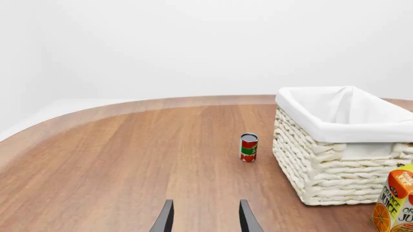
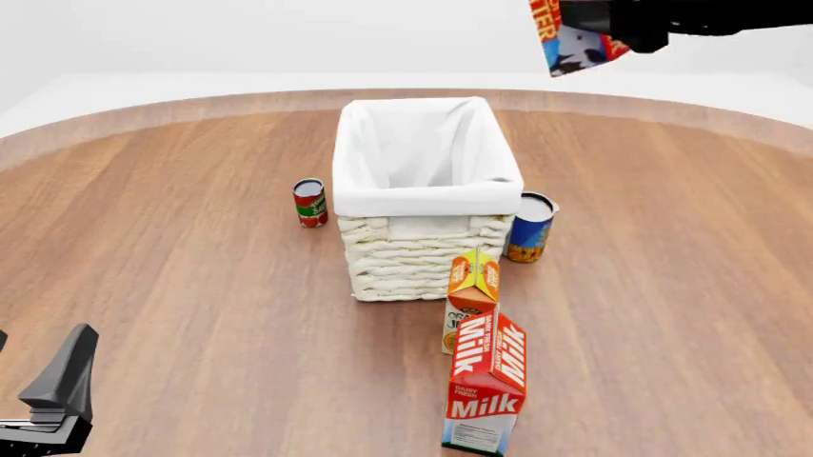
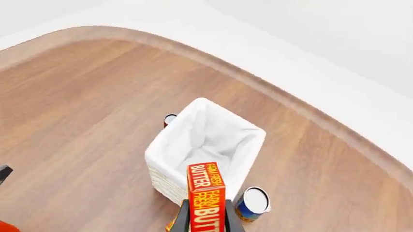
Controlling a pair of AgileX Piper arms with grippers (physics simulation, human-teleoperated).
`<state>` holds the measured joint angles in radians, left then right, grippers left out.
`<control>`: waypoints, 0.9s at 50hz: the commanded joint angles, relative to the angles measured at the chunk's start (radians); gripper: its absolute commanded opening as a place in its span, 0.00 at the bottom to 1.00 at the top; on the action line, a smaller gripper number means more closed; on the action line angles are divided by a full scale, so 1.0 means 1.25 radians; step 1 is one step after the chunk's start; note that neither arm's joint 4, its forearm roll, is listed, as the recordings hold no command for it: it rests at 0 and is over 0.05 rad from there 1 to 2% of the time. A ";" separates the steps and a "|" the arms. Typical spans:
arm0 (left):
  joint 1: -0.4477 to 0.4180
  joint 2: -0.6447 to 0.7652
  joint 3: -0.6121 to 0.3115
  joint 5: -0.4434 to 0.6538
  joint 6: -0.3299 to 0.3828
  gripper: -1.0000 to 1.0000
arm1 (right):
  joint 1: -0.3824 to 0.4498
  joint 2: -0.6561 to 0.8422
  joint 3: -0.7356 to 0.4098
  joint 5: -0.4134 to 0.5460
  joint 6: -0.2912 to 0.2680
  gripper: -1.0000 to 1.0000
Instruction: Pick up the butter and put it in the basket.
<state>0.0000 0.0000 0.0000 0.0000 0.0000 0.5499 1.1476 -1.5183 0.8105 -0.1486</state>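
The butter [image 3: 207, 195], a red and orange box with white letters, is held on edge between the fingers of my right gripper [image 3: 208, 215], which is shut on it. In the front view the butter [image 2: 569, 38] hangs high in the air under the right gripper [image 2: 610, 30], behind and to the right of the basket [image 2: 420, 259]. The cream wicker basket [image 3: 169, 181] with its white liner lies below the butter in the right wrist view. My left gripper [image 1: 206, 218] is open with nothing in it, low at the near left of the table [image 2: 61, 388].
A red tomato can [image 2: 310, 203] stands left of the basket and a blue can [image 2: 530, 228] stands right of it. An orange juice carton [image 2: 470, 297] and a milk carton [image 2: 485, 383] stand in front of the basket. The table's curved edge runs along the back.
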 commanded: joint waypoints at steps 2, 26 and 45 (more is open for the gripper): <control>0.000 0.000 0.000 0.000 0.000 1.00 | -0.014 0.084 -0.102 -0.033 0.125 0.00; 0.000 0.000 0.000 0.000 0.000 1.00 | 0.083 0.217 -0.083 -0.158 0.259 0.00; 0.000 0.000 0.000 0.000 0.000 1.00 | 0.080 0.326 -0.093 -0.198 0.240 0.00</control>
<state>0.0000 0.0000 0.0000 0.0000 0.0000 0.6500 1.5008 -1.6241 0.5988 0.1495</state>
